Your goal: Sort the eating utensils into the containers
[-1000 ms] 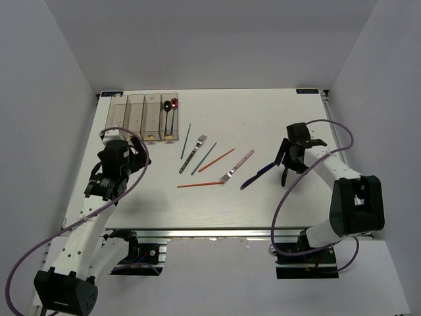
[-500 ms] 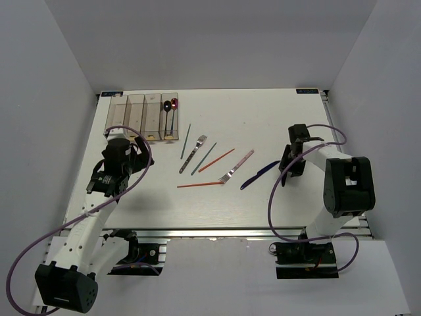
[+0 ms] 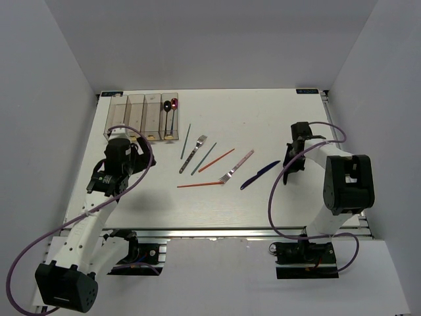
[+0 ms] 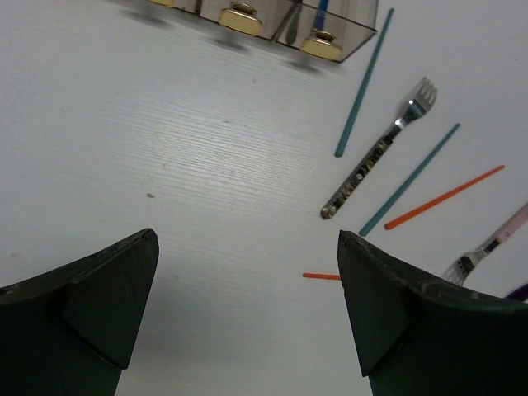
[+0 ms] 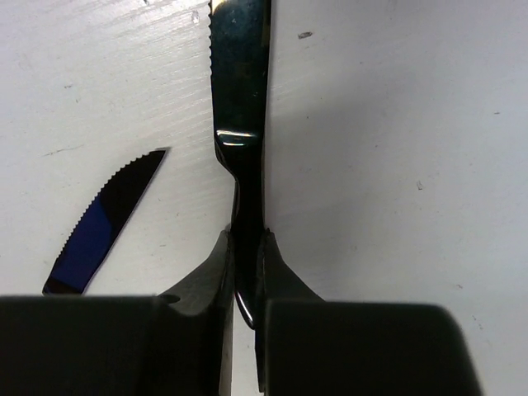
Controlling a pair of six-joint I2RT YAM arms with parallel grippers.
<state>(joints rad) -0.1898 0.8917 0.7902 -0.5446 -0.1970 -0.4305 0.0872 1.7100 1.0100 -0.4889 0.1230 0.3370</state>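
Note:
My right gripper (image 5: 246, 247) is shut on the handle of a black knife (image 5: 241, 74), its serrated blade pointing away over the table. In the top view that gripper (image 3: 288, 164) sits at the table's right. A blue knife (image 3: 260, 175) lies just left of it, its blade (image 5: 103, 219) beside my fingers. On the middle of the table lie two forks (image 3: 193, 153) (image 3: 237, 166), green chopsticks (image 3: 187, 141) and orange chopsticks (image 3: 216, 160). The clear containers (image 3: 143, 117) stand at the back left, with spoons (image 3: 170, 108) in the rightmost one. My left gripper (image 4: 247, 305) is open over bare table.
The left wrist view shows the containers' near ends (image 4: 322, 37), a green chopstick (image 4: 364, 82), a fork (image 4: 378, 150) and an orange chopstick (image 4: 444, 197) ahead and to the right. The table's right edge (image 3: 337, 158) runs close behind my right arm.
My right gripper's jaws have closed on the black knife after lowering onto it. The left arm has shifted slightly to the right, its jaws still wide.

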